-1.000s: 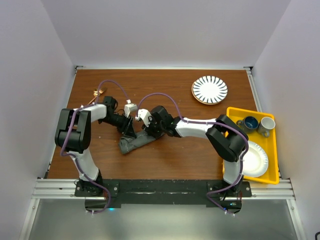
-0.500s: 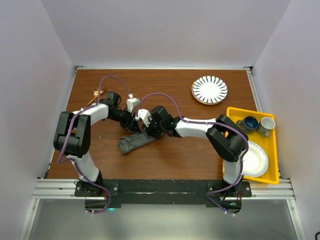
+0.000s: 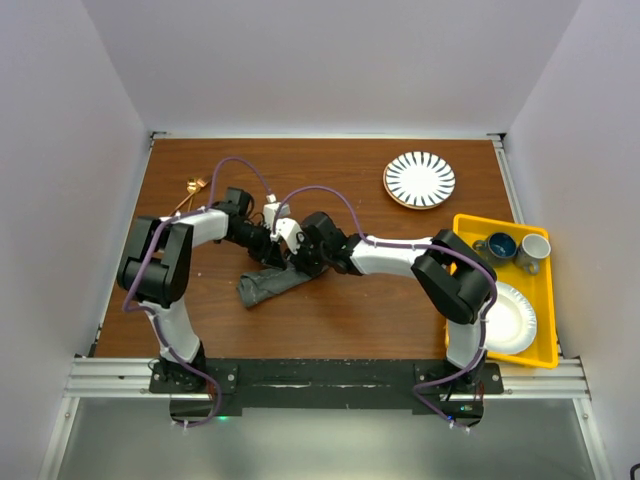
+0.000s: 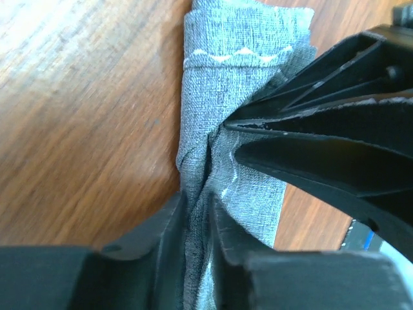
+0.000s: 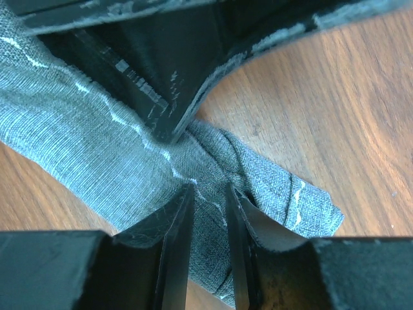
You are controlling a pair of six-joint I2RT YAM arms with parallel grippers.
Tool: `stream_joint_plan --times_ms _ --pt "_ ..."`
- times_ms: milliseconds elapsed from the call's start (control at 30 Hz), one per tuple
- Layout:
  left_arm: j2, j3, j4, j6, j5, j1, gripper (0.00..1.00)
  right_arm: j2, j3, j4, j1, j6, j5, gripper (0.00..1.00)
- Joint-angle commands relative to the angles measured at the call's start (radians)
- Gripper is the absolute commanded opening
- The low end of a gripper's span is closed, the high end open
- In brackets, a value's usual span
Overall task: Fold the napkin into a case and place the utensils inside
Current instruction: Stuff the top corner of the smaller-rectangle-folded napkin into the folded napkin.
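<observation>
The napkin (image 3: pixel 262 289) lies as a narrow dark grey folded strip on the wood table, slanting from lower left to upper right. Both grippers meet at its upper right end. My left gripper (image 3: pixel 281 249) is shut on a raised fold of the fabric, seen in the left wrist view (image 4: pixel 199 216). My right gripper (image 3: pixel 293 263) is part open on the cloth right beside it, with fabric between its fingers (image 5: pixel 210 206). The stitched hem (image 4: pixel 235 57) shows at the strip's far end. The gold utensils (image 3: pixel 192 187) lie at the table's far left, apart from both grippers.
A striped plate (image 3: pixel 419 179) sits at the back right. A yellow tray (image 3: pixel 470 222) at the right edge holds a blue cup (image 3: pixel 500 245), a grey mug (image 3: pixel 532 250) and a white paper plate (image 3: pixel 512 318). White walls enclose the table.
My left gripper has moved up and right along the strip until it sits against the right gripper. The right arm and the napkin have hardly moved.
</observation>
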Motion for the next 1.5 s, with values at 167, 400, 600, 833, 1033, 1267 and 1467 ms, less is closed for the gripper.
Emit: stream_joint_plan --times_ms 167,400,600,833,1033,1267,1467 --pt "0.031 -0.01 -0.012 0.039 0.002 -0.007 0.0 -0.054 0.075 -0.097 -0.003 0.066 0.007 0.37" --pt "0.041 0.003 -0.028 0.049 -0.002 -0.007 0.0 -0.184 0.164 -0.231 -0.032 -0.019 0.018 0.55" --pt "0.048 0.001 -0.029 0.056 -0.004 -0.007 0.0 -0.184 0.065 -0.171 -0.034 -0.182 0.139 0.61" --pt "0.055 0.01 -0.031 0.053 -0.007 -0.007 0.0 -0.127 0.034 -0.095 -0.032 -0.236 0.196 0.59" --pt "0.061 0.022 -0.037 0.053 -0.015 -0.007 0.0 -0.078 0.02 -0.088 -0.034 -0.232 0.182 0.49" --pt "0.067 0.027 -0.035 0.043 -0.019 -0.005 0.0 -0.04 -0.02 -0.024 -0.032 -0.29 0.213 0.52" --pt "0.069 0.033 -0.043 0.048 -0.021 -0.005 0.0 -0.103 -0.001 -0.097 -0.032 -0.275 0.179 0.6"
